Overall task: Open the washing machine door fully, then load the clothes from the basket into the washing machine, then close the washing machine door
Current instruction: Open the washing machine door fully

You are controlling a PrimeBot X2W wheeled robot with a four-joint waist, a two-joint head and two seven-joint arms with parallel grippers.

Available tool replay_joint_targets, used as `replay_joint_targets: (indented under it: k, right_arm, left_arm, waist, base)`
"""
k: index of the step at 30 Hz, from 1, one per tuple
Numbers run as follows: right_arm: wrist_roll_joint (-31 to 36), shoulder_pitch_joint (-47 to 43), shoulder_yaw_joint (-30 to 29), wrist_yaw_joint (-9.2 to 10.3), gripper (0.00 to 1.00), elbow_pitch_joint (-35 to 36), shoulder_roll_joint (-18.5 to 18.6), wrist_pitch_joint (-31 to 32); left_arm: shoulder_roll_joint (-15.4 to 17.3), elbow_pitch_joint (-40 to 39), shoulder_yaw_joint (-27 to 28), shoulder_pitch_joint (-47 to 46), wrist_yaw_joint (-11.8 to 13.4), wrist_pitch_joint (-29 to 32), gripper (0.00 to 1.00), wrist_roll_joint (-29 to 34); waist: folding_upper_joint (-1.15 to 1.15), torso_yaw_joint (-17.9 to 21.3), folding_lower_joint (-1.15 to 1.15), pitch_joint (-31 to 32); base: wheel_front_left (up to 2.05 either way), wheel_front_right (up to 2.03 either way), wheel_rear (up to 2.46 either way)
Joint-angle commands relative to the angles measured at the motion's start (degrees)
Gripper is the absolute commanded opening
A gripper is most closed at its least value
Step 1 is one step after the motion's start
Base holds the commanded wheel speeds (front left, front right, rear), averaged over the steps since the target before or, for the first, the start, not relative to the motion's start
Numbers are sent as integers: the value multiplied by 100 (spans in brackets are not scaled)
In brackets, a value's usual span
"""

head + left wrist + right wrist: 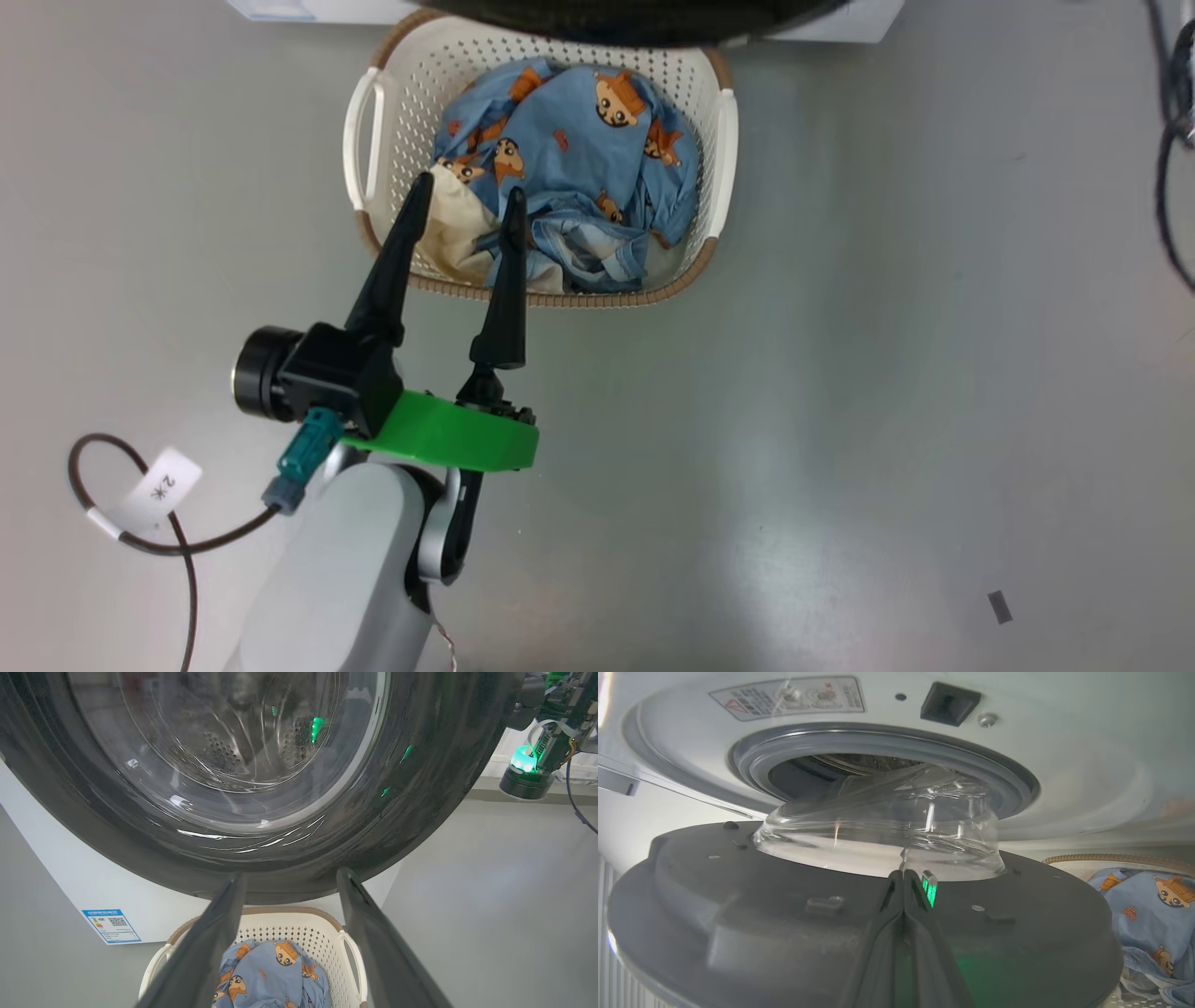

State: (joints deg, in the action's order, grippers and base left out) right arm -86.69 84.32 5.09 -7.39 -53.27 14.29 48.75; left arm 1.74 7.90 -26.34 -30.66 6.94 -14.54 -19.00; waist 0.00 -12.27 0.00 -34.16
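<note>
Left hand (467, 187): mine; fingers spread to their widest, holding nothing. Tips hang over the near-left corner of the basket (411, 84), above the cream cloth (457, 229); whether they touch it I cannot tell.

Clothes (579, 140): blue bear-print heap in the basket, ahead of my left fingers and a little to their right, and lower than the hand by the wrist view. None in the drum (840, 763) that I can see.

Basket: on the floor (840, 373), just before the washer (1064, 765). Long axis runs side to side across my front, a handle at either end. Far rim sits under the door (420, 788).

Right hand (903, 875): fingers pressed together, nothing between them. Tips at the foot of the glass bowl (878, 830) on the door's inner face; contact looks likely, not certain.

Door: ajar, bowl part-way out of the gasket (878, 739), drum visible behind. By my judgement it is not fully open, so that step comes first and falls to the right hand, which is nearer. Left arm is nearer the clothes; its reach would be forward and down, fingers astride the heap.
</note>
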Motion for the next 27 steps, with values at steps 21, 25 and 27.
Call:
replay_joint_targets:
  k: [21, 25, 27]
  right_arm:
    - [-270, -2051, 195, -10, 0, 1410, -602, 591]
    - [-271, -2406, 233, -10, 0, 1474, -701, 563]
    - [-267, -2580, 251, -10, 0, 1486, -742, 540]
  left_arm:
    - [114, 209, 286, 525, -163, -46, 100, 5]
    - [114, 329, 285, 638, -216, -46, 100, 3]
    - [114, 384, 276, 695, -244, -46, 100, 4]
  waist:
    - [0, -26, 0, 940]
    - [0, -54, 0, 1190]
    - [0, -74, 0, 1308]
  base:
    - [0, 0, 0]
    - [0, 0, 0]
    - [0, 0, 0]
